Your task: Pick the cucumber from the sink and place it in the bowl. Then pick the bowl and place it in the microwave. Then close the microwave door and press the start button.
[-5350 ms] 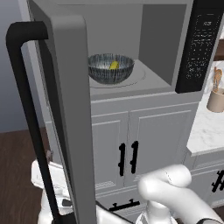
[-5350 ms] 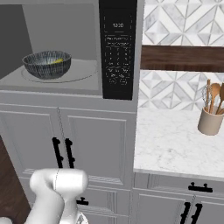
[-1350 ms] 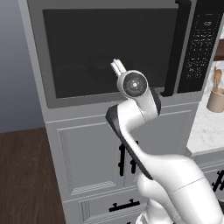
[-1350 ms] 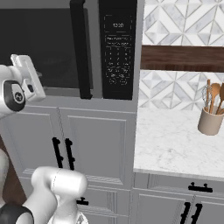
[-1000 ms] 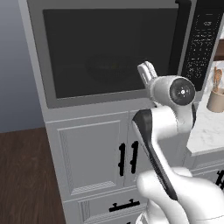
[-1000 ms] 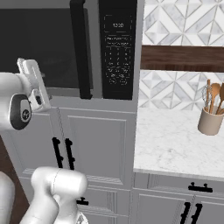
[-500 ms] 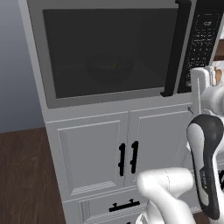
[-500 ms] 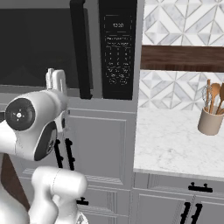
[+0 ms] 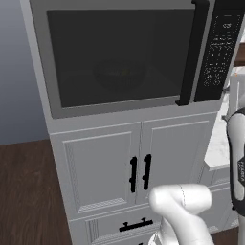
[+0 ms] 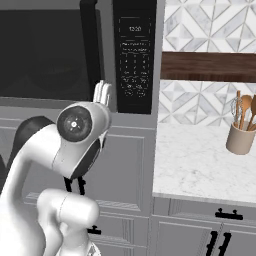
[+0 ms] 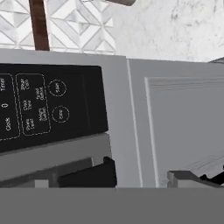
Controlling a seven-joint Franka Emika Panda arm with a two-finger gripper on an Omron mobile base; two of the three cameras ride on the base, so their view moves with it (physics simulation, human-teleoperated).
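Tool [image 10: 103,93] jaws apart, empty, near keypad panel [image 10: 134,55], bowl [image 9: 119,74] dim behind shut microwave door [image 9: 119,57]

Illumination is even and diffuse in all three rendered views; no distinct light source is identifiable. Shadows are faint. The microwave door [image 9: 119,57] window is dark, and the bowl [image 9: 119,74] behind it shows only dimly. No glare is present. The hand view is soft and coarse, with keypad panel [image 11: 48,109] lettering blurred. Edge distortion is not apparent.
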